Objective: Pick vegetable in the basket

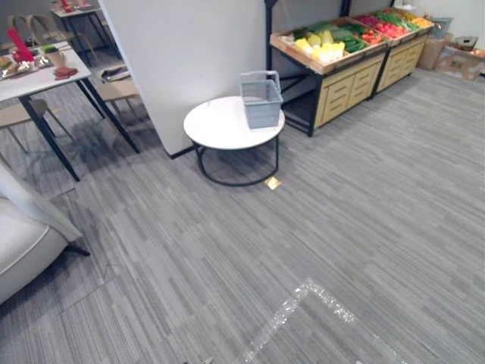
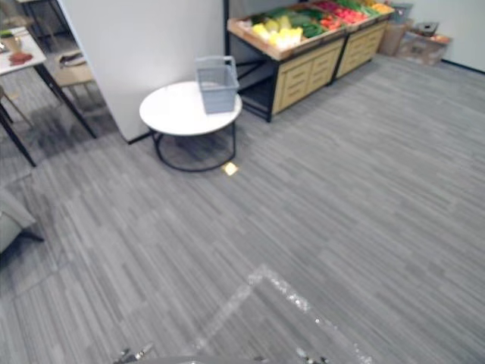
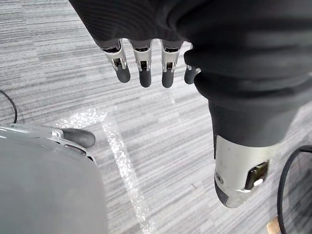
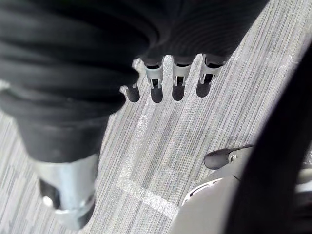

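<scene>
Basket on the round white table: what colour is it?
The basket is a plain grey-blue, best seen in the left eye view.

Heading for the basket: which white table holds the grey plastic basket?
The round white table, with the grey plastic basket at its edge nearest the wooden produce stand; the rectangular white table carries none.

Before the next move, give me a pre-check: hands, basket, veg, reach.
1. Left hand empty, fingers relaxed: ok.
2. Right hand empty, fingers relaxed: ok.
3. Basket upright on the round white table: ok.
4. Vegetables stocked on the produce stand beyond the table: ok.
5. Basket and vegetables within arm's reach: not ok, open floor lies between.
6. Basket empty inside: cannot tell.
</scene>
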Robot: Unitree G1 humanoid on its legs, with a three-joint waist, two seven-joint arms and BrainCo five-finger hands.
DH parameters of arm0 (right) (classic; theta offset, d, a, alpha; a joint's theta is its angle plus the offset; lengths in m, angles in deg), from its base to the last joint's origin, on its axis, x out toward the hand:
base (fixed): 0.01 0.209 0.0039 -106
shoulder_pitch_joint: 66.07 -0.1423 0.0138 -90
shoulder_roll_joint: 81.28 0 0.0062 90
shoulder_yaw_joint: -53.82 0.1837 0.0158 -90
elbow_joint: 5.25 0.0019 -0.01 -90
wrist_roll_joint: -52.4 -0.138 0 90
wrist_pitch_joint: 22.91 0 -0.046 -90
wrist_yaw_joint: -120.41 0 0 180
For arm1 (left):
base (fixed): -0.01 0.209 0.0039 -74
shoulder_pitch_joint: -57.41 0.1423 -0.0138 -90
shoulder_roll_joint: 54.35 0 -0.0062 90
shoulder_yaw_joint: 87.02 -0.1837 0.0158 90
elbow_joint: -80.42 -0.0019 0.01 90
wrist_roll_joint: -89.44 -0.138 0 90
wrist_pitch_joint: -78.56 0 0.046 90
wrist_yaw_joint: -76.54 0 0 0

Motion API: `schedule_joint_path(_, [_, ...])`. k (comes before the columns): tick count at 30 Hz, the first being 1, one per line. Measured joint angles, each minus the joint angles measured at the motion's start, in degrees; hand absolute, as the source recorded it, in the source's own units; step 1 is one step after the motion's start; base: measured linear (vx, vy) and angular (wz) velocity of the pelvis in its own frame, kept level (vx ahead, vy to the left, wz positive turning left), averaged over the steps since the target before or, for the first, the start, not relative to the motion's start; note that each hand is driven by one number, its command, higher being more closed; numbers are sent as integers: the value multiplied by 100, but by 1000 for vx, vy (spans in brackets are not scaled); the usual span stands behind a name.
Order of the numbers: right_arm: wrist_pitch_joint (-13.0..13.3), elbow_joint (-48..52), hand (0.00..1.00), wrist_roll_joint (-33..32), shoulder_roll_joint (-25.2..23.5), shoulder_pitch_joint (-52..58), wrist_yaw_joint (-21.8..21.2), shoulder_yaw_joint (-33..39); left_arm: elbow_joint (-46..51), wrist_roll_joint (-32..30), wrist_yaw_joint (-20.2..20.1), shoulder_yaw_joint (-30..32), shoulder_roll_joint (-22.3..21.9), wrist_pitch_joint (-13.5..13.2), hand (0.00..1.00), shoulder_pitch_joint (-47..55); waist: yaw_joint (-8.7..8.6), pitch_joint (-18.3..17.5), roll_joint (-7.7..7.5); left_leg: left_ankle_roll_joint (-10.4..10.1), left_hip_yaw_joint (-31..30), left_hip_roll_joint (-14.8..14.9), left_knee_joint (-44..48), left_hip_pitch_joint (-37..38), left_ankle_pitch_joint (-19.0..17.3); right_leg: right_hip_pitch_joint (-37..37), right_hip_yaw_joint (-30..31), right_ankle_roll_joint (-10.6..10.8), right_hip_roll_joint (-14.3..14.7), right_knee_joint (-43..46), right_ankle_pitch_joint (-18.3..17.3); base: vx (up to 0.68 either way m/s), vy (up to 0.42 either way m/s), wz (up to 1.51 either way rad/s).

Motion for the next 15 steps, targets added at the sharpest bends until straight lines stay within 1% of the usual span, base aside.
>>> schedule_joint_path(3, [-14,3,0,8,7,-31,-2,-51,-54,-5,-29,102,18,137,0,-74,-1,-5,1,-28,89,32,-14,2,-22,-10,92,-23,48,-58,28,38,-36,-14])
schedule_joint_path(9, [-8,85,0,55,22,-87,15,-269,-52,0,-30,107,47,153,0,-127,-3,2,-7,-71,125,108,-5,-82,-49,-49,101,-23,128,-128,28,46,-55,-3])
schedule_joint_path(12, [-1,105,0,58,25,-184,22,-274,-54,14,-5,170,22,169,0,-156,7,26,10,-143,225,156,64,-114,-95,-81,161,-24,165,-125,28,23,-47,-12])
schedule_joint_path(14, [6,126,0,66,26,-234,23,-334,-46,20,29,237,31,199,0,-182,13,62,-30,-269,284,200,382,-204,-182,-80,240,-25,160,-68,26,12,-47,-21])
schedule_joint_path(15, [10,170,0,71,28,-256,21,-460,-41,95,36,324,46,212,0,-232,14,116,-83,-314,298,226,774,-358,-233,-78,255,-30,123,-18,22,-5,-51,-9])
